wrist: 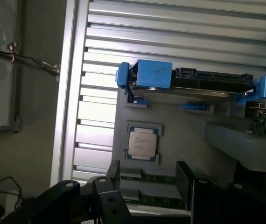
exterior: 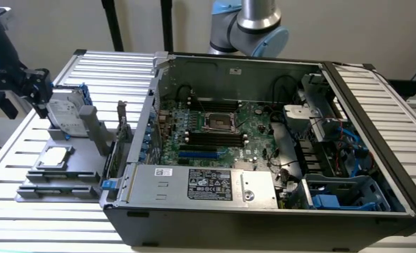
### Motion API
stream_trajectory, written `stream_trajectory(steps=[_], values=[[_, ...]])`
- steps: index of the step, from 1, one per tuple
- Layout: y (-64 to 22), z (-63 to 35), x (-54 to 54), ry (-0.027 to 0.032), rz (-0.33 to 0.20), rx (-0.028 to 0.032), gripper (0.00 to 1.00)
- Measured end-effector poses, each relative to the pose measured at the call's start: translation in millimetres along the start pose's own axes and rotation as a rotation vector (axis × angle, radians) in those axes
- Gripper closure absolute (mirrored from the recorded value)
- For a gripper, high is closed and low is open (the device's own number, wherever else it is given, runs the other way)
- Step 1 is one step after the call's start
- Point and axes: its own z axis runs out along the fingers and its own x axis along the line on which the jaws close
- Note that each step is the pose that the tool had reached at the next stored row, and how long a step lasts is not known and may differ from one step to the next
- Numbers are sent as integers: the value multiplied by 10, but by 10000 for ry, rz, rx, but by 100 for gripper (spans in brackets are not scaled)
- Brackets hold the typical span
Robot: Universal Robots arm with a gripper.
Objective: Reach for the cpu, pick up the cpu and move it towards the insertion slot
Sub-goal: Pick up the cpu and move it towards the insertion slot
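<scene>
On the grey fixture plate (wrist: 184,140), near the slatted table's (exterior: 25,211) edge at the exterior view's left and outside the open PC case (exterior: 264,216), the cpu (wrist: 142,143) lies flat in its own shallow recess. It's a small square chip with a silver-white metal lid and a pale rim. There are a few lines of print on the lid, but I can't read them. Just beside it on the same plate, a hard drive (wrist: 189,81) stands on edge in blue brackets. The gripper (exterior: 26,103) hangs above that end of the table, apart from the chip, with its dark fingers (wrist: 112,179) spread wide and nothing between them. The insertion slot (exterior: 220,121) is on the motherboard inside the case, a shiny frame around a dark centre. The power supply's (exterior: 208,184) black sticker has white print too small to make out.
</scene>
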Motion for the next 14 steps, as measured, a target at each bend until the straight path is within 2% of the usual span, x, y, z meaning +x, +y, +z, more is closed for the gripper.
stream_trajectory(steps=[14], values=[[-1, 254, 9, -3, 115, -2, 40]])
